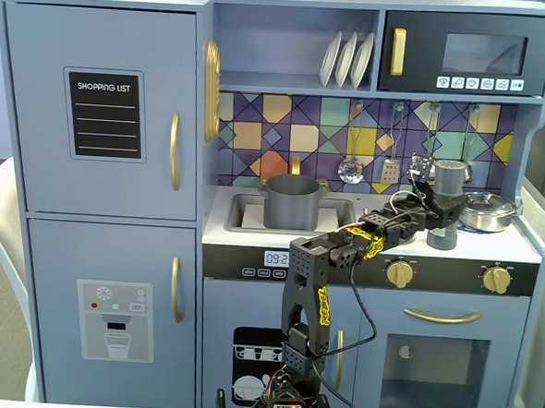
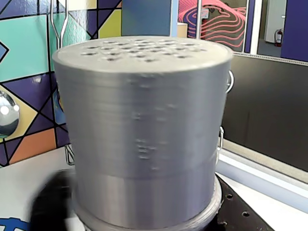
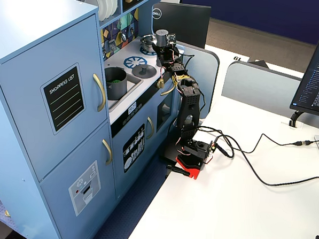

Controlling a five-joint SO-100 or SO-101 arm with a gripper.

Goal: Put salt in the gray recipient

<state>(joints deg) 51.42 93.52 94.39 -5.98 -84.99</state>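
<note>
While the gripper [image 1: 446, 213] sat at the right end of the toy kitchen's tabletop [image 1: 252, 232], the step in hand looked like the grasp of the salt [image 1: 449, 176], not yet the carry. The salt stood upright by the steel pan [image 1: 488, 210], its cap above the arm's dark fingers; I judged them closed around its lower body, though no view showed the pads clearly. Whether it was lifted off the tabletop, I couldn't tell.

The gray recipient [image 1: 291, 201] sat in the sink, well apart to the left in that fixed view. Next move would call for a lift, a sweep left over the sink, then a tilt over the recipient's mouth without clipping its rim.

View differences: the wrist view showed the salt [image 2: 144, 134] filling the frame, holes in the cap visible, dark fingers on both sides of its base, and no recipient. A fixed view from the side showed something green inside the recipient [image 3: 115, 81], and a knobbed lid [image 3: 144, 70] lying between it and the gripper [image 3: 164, 49]; the front view hid both.
</note>
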